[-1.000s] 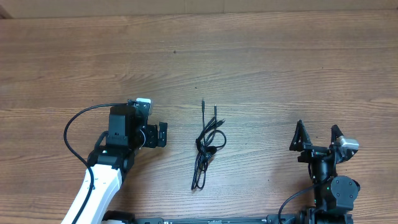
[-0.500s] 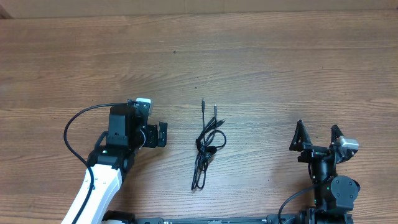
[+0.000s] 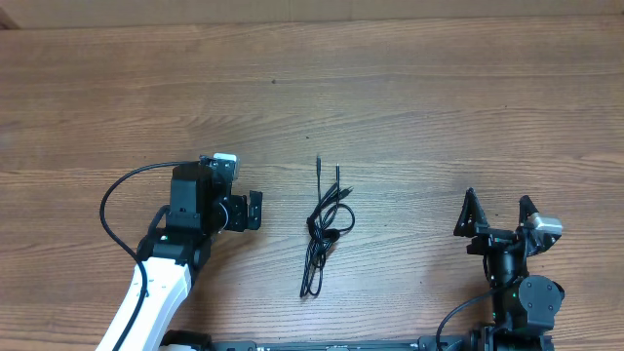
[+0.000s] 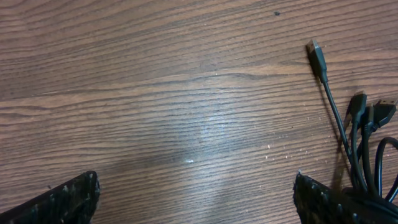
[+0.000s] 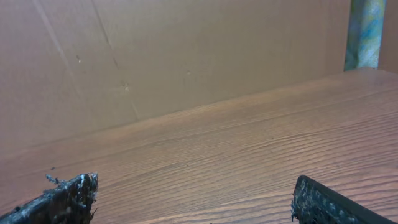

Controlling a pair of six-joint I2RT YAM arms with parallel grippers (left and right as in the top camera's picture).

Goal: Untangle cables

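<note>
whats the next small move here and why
Probably shift the left gripper sideways toward the cables and lower it over one loop. It and the right gripper both stand open and hold nothing. The tangled bundle lies untouched on the table between them, nearer the left one. The left wrist view shows the plug tips just beside its finger.

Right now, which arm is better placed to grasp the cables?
Left. The left gripper sits open beside the cables, whose plugs show in its wrist view; the right gripper is farther away.
</note>
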